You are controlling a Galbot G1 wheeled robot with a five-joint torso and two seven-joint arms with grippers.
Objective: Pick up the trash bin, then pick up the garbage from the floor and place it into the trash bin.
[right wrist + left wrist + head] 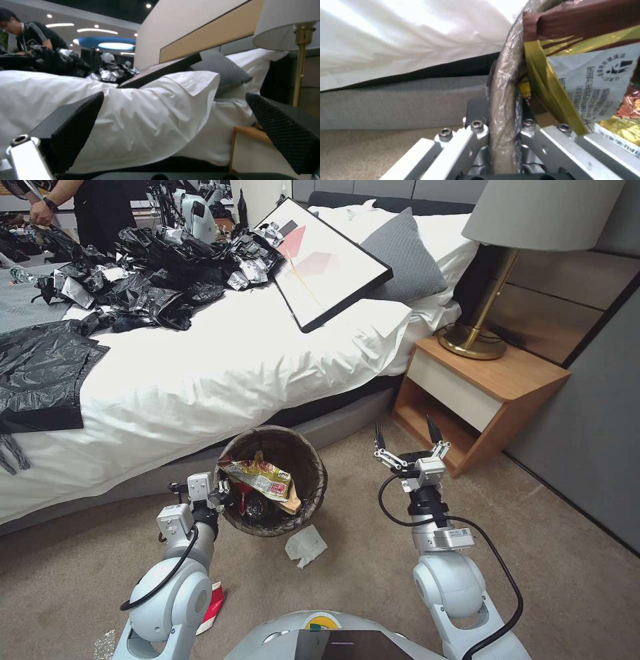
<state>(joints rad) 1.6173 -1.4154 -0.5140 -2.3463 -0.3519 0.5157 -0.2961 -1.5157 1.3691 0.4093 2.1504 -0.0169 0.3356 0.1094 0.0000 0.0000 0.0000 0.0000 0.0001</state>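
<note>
The left gripper (pixel 223 493) is clamping its jaws on the near-left rim of the small round brown bin with the clear plastic liner (pixel 313 493), one jaw inside and one outside, as the left wrist view shows the liner-wrapped rim (pixel 501 100) pinched between them. The bin is sitting, or hanging just clear, beside the white-sheeted bed (pixel 233 360), above the tan carpet (pixel 567 580); whether it is lifted cannot be told. A crumpled yellow snack wrapper with a red-and-white label (pixel 260 478) is already lying inside, its printed back pressing close in the left wrist view (pixel 596 85), on top of other dark litter.

The right gripper (pixel 407 447) is hovering to the right of the bin, jaws spread wide and holding nothing, pointing toward the bed and the wooden nightstand (pixel 493 380).

Judging by the scene, the task is partly done: the bin is secured and some garbage is in it. A crumpled white tissue (pixel 305 545) is lying on the carpet just near of the bin, and a red-and-white piece (pixel 213 607) is showing beside the left arm, so more collecting appears to remain.
</note>
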